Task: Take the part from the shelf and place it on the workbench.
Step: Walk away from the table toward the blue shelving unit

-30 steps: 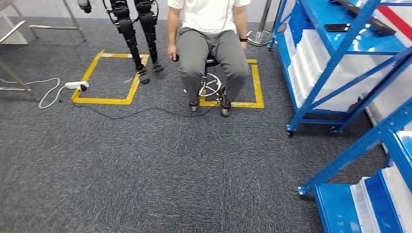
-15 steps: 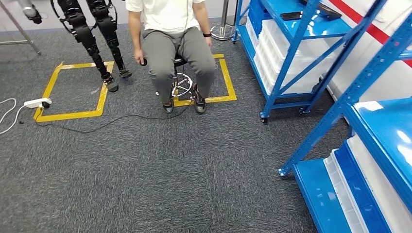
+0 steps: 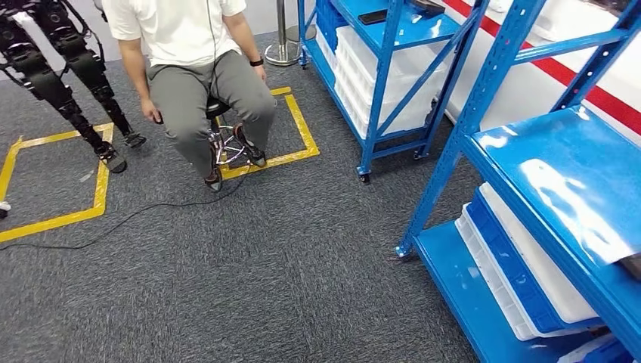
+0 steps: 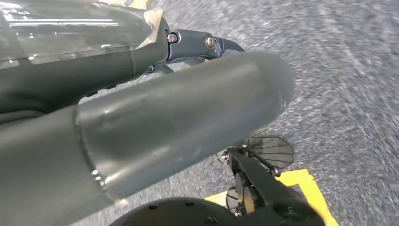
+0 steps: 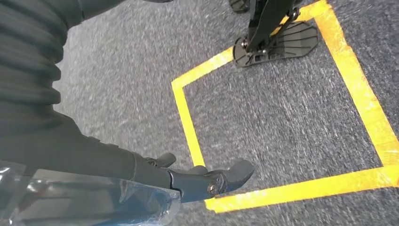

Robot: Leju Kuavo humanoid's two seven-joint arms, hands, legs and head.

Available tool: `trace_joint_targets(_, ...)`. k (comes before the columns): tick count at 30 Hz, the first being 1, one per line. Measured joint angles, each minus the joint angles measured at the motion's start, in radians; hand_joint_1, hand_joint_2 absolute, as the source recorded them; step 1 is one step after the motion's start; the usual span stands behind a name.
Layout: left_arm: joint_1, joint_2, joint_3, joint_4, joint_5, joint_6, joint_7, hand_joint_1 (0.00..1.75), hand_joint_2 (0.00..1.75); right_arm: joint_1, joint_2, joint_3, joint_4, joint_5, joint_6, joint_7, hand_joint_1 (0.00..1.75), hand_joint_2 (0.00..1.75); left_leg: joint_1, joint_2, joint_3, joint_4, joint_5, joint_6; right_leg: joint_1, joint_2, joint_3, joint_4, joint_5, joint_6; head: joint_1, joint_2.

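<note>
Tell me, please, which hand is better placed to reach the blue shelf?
Probably the right hand: the blue shelf stands to the robot's right in the head view. It and the left hand both hang over grey carpet.

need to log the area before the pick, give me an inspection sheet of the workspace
surface: grey carpet floor with yellow tape squares; workbench nothing seen
job's things: near blue shelf holds white trays on its lower level; the part cannot be told
clutter: dark flat item on the far blue rack
hands: left hand and right hand hang over the carpet, nothing seen in them; both open
cables: black cable trails across the carpet
surroundings: a person seated on a stool; another robot's black legs beside
</note>
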Motion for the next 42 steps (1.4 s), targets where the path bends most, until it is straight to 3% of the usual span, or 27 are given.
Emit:
trace_joint_targets(1,0.000,0.001,0.000,0.000,-0.002,0.001,0.001,0.00,0.00,0.000,0.003,0.000,0.000,0.000,0.000,0.000,0.00,1.75,-0.001,-0.013,0.009,-0.023,0.004,0.002,0.001,0.011,-0.005,0.002,0.000,0.005,0.000,0.000)
trace_joint_targets(2,-0.001,0.001,-0.001,0.000,-0.003,0.001,0.003,0.00,0.00,0.000,0.005,0.001,0.000,-0.001,0.000,0.001,0.00,1.75,-0.005,-0.010,0.012,-0.031,0.001,0.005,0.002,0.021,-0.013,0.003,0.001,0.011,0.001,0.000)
trace_joint_targets(3,-0.003,0.001,-0.001,0.000,-0.004,0.002,0.005,0.00,0.00,0.002,0.006,0.001,0.000,-0.003,0.000,0.001,0.00,1.75,-0.008,0.002,0.013,-0.034,0.003,0.011,0.000,0.031,-0.019,0.002,0.003,0.017,0.000,0.000)
trace_joint_targets(4,-0.004,0.001,-0.001,0.000,-0.005,0.002,0.006,0.00,0.00,0.005,0.006,0.001,0.000,-0.005,0.000,0.002,0.00,1.75,-0.010,0.015,0.017,-0.041,0.007,0.019,-0.001,0.023,-0.025,0.008,0.001,0.022,0.000,0.000)
trace_joint_targets(5,-0.005,0.001,-0.002,0.000,-0.006,0.002,0.008,0.00,0.00,0.006,0.007,0.001,0.000,-0.006,-0.001,0.003,0.00,1.75,-0.010,0.028,0.021,-0.050,0.012,0.028,-0.002,0.001,-0.036,0.026,-0.009,0.024,0.002,0.000)
trace_joint_targets(7,-0.003,0.001,-0.002,0.000,-0.008,0.002,0.009,0.00,0.00,0.005,0.010,0.001,0.000,-0.008,-0.001,0.008,0.00,1.75,-0.010,0.060,0.026,-0.061,0.018,0.039,-0.002,-0.061,-0.082,0.118,-0.057,0.021,0.006,0.000)
trace_joint_targets(9,-0.001,0.002,-0.001,0.000,-0.009,0.003,0.009,0.00,0.00,0.003,0.011,0.002,0.000,-0.009,-0.002,0.014,0.00,1.75,-0.013,0.094,0.026,-0.061,0.017,0.041,-0.007,-0.088,-0.142,0.237,-0.106,0.024,0.007,0.000)
trace_joint_targets(10,0.000,0.002,-0.001,0.000,-0.010,0.003,0.009,0.00,0.00,0.004,0.011,0.002,0.000,-0.009,-0.003,0.016,0.00,1.75,-0.013,0.110,0.026,-0.061,0.016,0.040,-0.011,-0.093,-0.155,0.266,-0.113,0.031,0.007,0.000)
trace_joint_targets(11,0.000,0.001,-0.001,0.000,-0.012,0.002,0.009,0.00,0.00,0.006,0.010,0.002,0.000,-0.010,-0.003,0.016,0.00,1.75,-0.012,0.125,0.027,-0.061,0.014,0.038,-0.016,-0.098,-0.149,0.257,-0.104,0.041,0.007,0.000)
trace_joint_targets(12,0.000,0.000,-0.001,0.000,-0.015,0.002,0.010,0.00,0.00,0.008,0.009,0.002,0.000,-0.012,-0.003,0.016,0.00,1.75,-0.011,0.137,0.029,-0.060,0.012,0.034,-0.021,-0.109,-0.122,0.210,-0.084,0.053,0.008,0.000)
trace_joint_targets(14,0.000,-0.001,-0.001,0.000,-0.019,0.001,0.012,0.00,0.00,0.008,0.009,0.003,0.000,-0.013,-0.003,0.016,0.00,1.75,-0.011,0.160,0.037,-0.057,0.002,0.020,-0.027,-0.161,-0.047,0.077,-0.036,0.071,0.009,0.000)
trace_joint_targets(16,0.001,-0.001,-0.001,0.000,-0.022,0.000,0.014,0.00,0.00,0.005,0.010,0.005,0.000,-0.012,-0.002,0.015,0.00,1.75,-0.014,0.181,0.048,-0.055,-0.008,0.005,-0.024,-0.197,-0.010,0.012,-0.013,0.063,0.006,0.000)
trace_joint_targets(19,-0.004,-0.003,-0.001,0.000,-0.022,0.000,0.018,0.00,0.00,0.006,0.009,0.006,0.000,-0.008,-0.001,0.014,0.00,1.75,-0.007,0.202,0.065,-0.056,-0.021,-0.015,-0.017,-0.166,-0.011,0.008,-0.011,0.031,0.001,0.000)
trace_joint_targets(21,-0.006,-0.004,-0.001,0.000,-0.022,0.000,0.019,0.00,0.00,0.006,0.007,0.009,0.000,-0.005,0.000,0.014,0.00,1.75,0.001,0.157,0.050,-0.010,-0.060,-0.023,-0.021,-0.140,-0.006,0.005,-0.007,0.014,-0.002,0.000)
trace_joint_targets(23,-0.004,-0.005,-0.001,0.000,-0.022,0.000,0.019,0.00,0.00,0.004,0.007,0.012,0.000,-0.002,0.001,0.014,0.00,1.75,0.002,0.096,-0.009,0.116,-0.130,-0.021,-0.016,-0.113,-0.008,0.005,-0.004,0.001,-0.005,0.000)
trace_joint_targets(25,0.001,-0.005,-0.001,0.000,-0.023,0.000,0.020,0.00,0.00,0.004,0.007,0.014,0.000,0.000,0.001,0.014,0.00,1.75,0.001,0.076,-0.071,0.227,-0.164,-0.015,-0.007,-0.083,-0.008,0.005,-0.003,-0.004,-0.006,0.000)
trace_joint_targets(26,0.003,-0.005,-0.001,0.000,-0.023,0.001,0.020,0.00,0.00,0.005,0.007,0.015,0.000,0.000,0.001,0.014,0.00,1.75,-0.001,0.073,-0.081,0.233,-0.150,-0.009,-0.003,-0.067,-0.007,0.006,-0.003,-0.005,-0.006,0.000)
trace_joint_targets(27,0.004,-0.005,-0.001,0.000,-0.024,0.001,0.021,0.00,0.00,0.006,0.006,0.015,0.000,0.000,0.001,0.014,0.00,1.75,-0.003,0.068,-0.074,0.204,-0.118,-0.003,-0.001,-0.052,-0.005,0.006,-0.003,-0.005,-0.005,0.000)
trace_joint_targets(29,0.004,-0.004,-0.001,0.000,-0.026,0.001,0.021,0.00,0.00,0.006,0.006,0.015,0.000,0.000,0.000,0.014,0.00,1.75,-0.008,0.031,-0.026,0.077,-0.039,0.014,0.002,-0.023,-0.002,0.006,-0.003,-0.004,-0.005,0.000)
trace_joint_targets(30,0.005,-0.003,-0.001,0.000,-0.028,0.001,0.021,0.00,0.00,0.005,0.007,0.016,0.000,0.000,0.000,0.014,0.00,1.75,-0.011,0.012,-0.005,0.022,-0.014,0.020,0.004,-0.011,-0.003,0.007,-0.002,-0.003,-0.005,0.000)
trace_joint_targets(32,0.004,-0.002,-0.001,0.000,-0.032,0.001,0.021,0.00,0.00,0.004,0.007,0.017,0.000,-0.001,0.000,0.014,0.00,1.75,-0.017,-0.006,0.013,-0.026,-0.001,0.026,0.004,0.010,-0.010,0.008,0.001,0.003,-0.005,0.000)
trace_joint_targets(34,0.001,-0.003,-0.001,0.000,-0.033,0.001,0.022,0.00,0.00,0.007,0.005,0.017,0.000,-0.001,0.000,0.013,0.00,1.75,-0.020,0.018,0.017,-0.039,0.007,0.033,0.002,0.019,-0.021,0.008,0.006,0.013,-0.005,0.000)
trace_joint_targets(36,0.001,-0.005,-0.001,0.000,-0.033,0.001,0.022,0.00,0.00,0.008,0.003,0.018,0.000,0.000,0.001,0.013,0.00,1.75,-0.018,0.043,0.024,-0.058,0.018,0.044,0.003,-0.023,-0.046,0.043,-0.014,0.016,-0.003,0.000)
trace_joint_targets(38,0.003,-0.007,-0.001,0.000,-0.033,0.001,0.024,0.00,0.00,0.004,0.003,0.020,0.000,0.001,0.002,0.013,0.00,1.75,-0.017,0.074,0.027,-0.068,0.023,0.050,0.001,-0.077,-0.101,0.149,-0.068,0.015,0.000,0.000)
trace_joint_targets(39,0.004,-0.007,0.000,0.000,-0.033,0.001,0.025,0.00,0.00,0.003,0.003,0.021,0.000,0.001,0.002,0.013,0.00,1.75,-0.017,0.091,0.027,-0.068,0.023,0.051,-0.002,-0.088,-0.133,0.213,-0.094,0.017,0.001,0.000)
trace_joint_targets(41,0.005,-0.008,0.000,0.000,-0.033,0.002,0.028,0.00,0.00,0.004,0.002,0.022,0.000,0.001,0.001,0.013,0.00,1.75,-0.017,0.120,0.025,-0.068,0.022,0.049,-0.013,-0.097,-0.160,0.273,-0.108,0.033,0.002,0.000)
trace_joint_targets(42,0.005,-0.008,0.000,0.000,-0.034,0.002,0.029,0.00,0.00,0.006,0.000,0.022,0.000,0.000,0.001,0.013,0.00,1.75,-0.015,0.133,0.025,-0.067,0.021,0.046,-0.018,-0.103,-0.143,0.246,-0.094,0.046,0.002,0.000)
